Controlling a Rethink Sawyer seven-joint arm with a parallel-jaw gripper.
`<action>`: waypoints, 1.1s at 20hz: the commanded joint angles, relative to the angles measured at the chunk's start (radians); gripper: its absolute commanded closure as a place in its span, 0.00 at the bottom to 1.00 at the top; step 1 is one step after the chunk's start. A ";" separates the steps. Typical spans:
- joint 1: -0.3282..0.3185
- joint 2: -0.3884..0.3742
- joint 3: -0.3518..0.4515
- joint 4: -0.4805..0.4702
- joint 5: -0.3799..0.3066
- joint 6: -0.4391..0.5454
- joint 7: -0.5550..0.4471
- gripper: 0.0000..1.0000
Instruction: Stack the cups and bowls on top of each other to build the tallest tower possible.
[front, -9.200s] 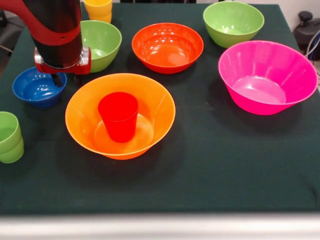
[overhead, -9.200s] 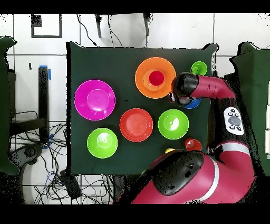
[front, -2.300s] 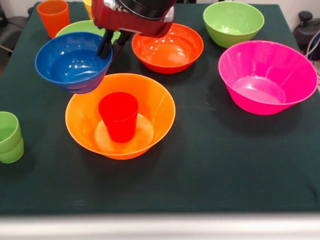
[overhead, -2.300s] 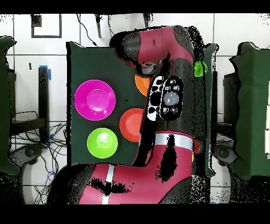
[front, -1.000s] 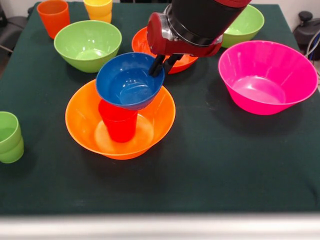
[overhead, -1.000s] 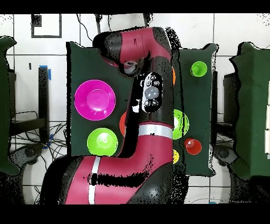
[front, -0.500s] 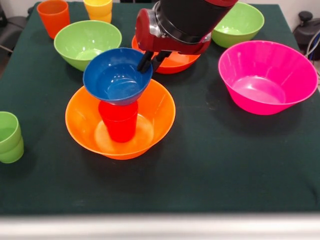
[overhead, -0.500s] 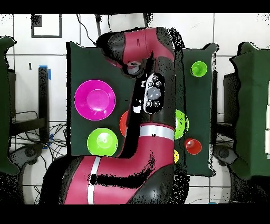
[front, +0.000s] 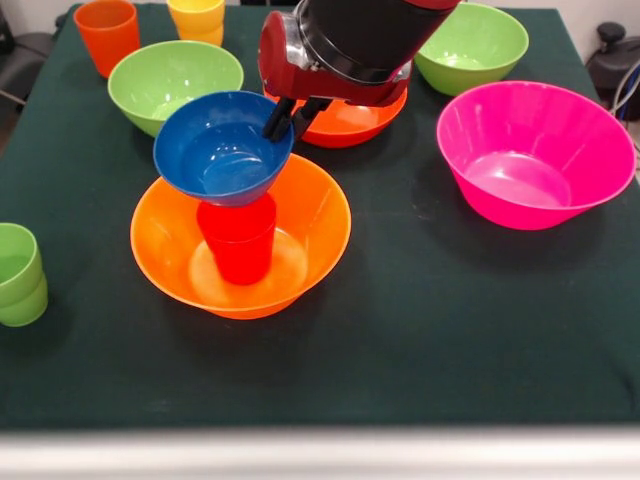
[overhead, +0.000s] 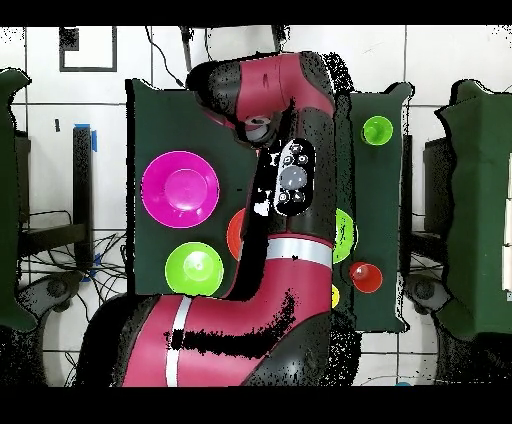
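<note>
In the front view my gripper (front: 283, 118) is shut on the far right rim of the small blue bowl (front: 215, 150). It holds the bowl upright over the red cup (front: 240, 255); the bowl's bottom meets or nearly meets the cup's mouth. The red cup stands upright inside the large orange bowl (front: 312, 215). Two stacked light green cups (front: 18, 275) stand at the table's left edge and also show in the overhead view (overhead: 377, 130). The arm hides the gripper, blue bowl and orange bowl in the overhead view.
A light green bowl (front: 175, 80), an orange cup (front: 106, 33) and a yellow cup (front: 197, 18) stand at the far left. A red-orange bowl (front: 350, 120) sits behind the gripper, a second green bowl (front: 470, 45) far right, the large pink bowl (front: 535, 150) right.
In the front view the gripper has carried the blue bowl rightwards from beside the red cup to a place over it. Nothing else has moved.
</note>
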 joint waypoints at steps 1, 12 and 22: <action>-0.004 -0.002 0.047 0.046 0.016 0.008 0.049 1.00; -0.004 0.034 0.054 -0.003 0.011 0.005 0.050 1.00; -0.010 0.031 0.049 0.024 0.005 -0.036 0.043 1.00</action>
